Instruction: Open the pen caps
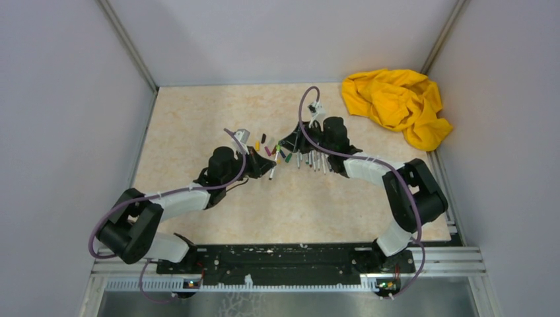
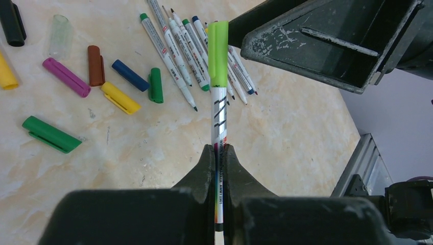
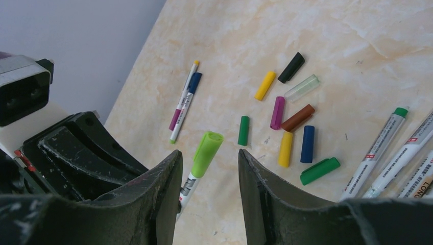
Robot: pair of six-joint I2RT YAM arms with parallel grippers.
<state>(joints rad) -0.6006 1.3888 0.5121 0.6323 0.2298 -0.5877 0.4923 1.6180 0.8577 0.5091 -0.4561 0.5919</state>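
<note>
At left, the left gripper (image 2: 218,151) is clamped tight on a pen (image 2: 219,115), whose lime-green cap (image 2: 218,51) points into the gaping, empty jaws of the right gripper (image 3: 209,153). Other pen caps (image 2: 66,76) lie loose on the table (image 2: 296,127) beyond. The next move looks like closing squarely on that cap and pulling.

Held pen (image 2: 219,127): dark print runs lengthwise along the white barrel; the letters are blurred and the closing digits look like "1201". Loose pens (image 2: 173,56): small red marks and dark lettering, too small to read. Barrel (image 3: 419,190), right wrist view: "LON…", the rest hidden.
</note>
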